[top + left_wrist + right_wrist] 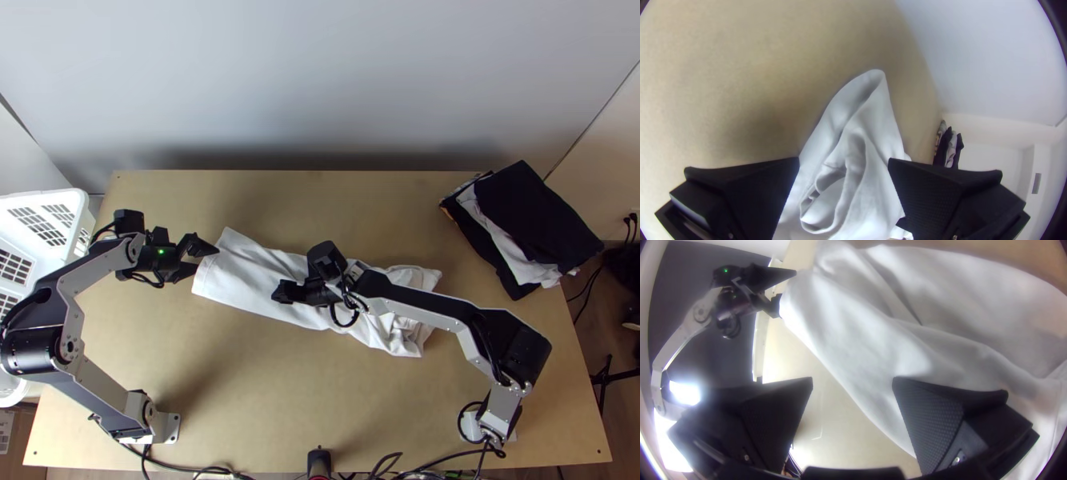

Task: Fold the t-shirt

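Note:
A white t-shirt (256,276) lies as a long strip slanting across the table's middle, smoother toward its left end and bunched at the right. My left gripper (200,258) is at the strip's left end, its fingers apart. In the left wrist view the open left gripper (843,162) has the shirt (880,178) between and beyond its fingers, with loose folds. Over the middle of the strip is my right gripper (282,294). Its fingers stand wide apart in the right wrist view, where the right gripper (853,382) has the shirt's long edge (849,389) running between them.
A pile of dark and light folded clothes (532,224) sits at the table's back right. A white basket (48,196) stands off the left edge. Bare table (264,400) lies in front of the shirt, with the wall behind the table.

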You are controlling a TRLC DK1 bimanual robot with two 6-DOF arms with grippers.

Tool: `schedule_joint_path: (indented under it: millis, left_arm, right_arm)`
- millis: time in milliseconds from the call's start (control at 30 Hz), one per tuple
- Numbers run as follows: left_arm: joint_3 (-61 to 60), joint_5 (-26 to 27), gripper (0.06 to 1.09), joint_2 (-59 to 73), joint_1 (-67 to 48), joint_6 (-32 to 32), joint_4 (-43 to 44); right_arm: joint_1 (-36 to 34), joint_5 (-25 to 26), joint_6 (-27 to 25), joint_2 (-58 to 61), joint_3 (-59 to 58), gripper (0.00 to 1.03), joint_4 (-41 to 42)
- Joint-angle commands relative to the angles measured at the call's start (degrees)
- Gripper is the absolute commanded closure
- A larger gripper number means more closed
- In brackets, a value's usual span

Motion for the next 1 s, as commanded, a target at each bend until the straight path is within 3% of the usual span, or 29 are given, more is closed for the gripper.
schedule_joint_path:
  millis: [0, 400, 533, 633, 767, 967]
  left_arm:
    - [0.12, -3.85, 0.11, 0.19, -0.69, 3.6, -1.65]
    - [1.53, -4.03, 0.13, 0.45, -6.75, -0.09, 2.48]
    - [1.62, -2.71, 0.53, 0.98, -7.63, -5.1, 6.44]
    - [0.83, -2.45, 1.05, 0.72, -7.1, -12.05, 11.89]
    - [-0.32, -2.36, 1.05, -0.51, -6.93, -13.63, 16.54]
    - [-0.14, -2.18, 1.05, -4.55, -6.84, -13.89, 16.89]
  right_arm:
    - [-0.22, -0.05, -0.57, 0.98, -0.52, 0.19, 0.56]
    - [-1.62, 0.04, -1.27, 1.51, -1.22, 0.19, 0.74]
    - [-1.8, 0.13, -1.27, 1.6, -1.31, 0.19, 0.74]
    - [-1.89, 0.21, -1.27, 1.6, -1.48, 0.19, 0.74]
    - [-2.06, 0.48, -1.18, 1.6, -1.92, 0.19, 1.35]
    - [-2.24, 0.56, -0.65, 1.25, -2.63, 0.19, 3.2]
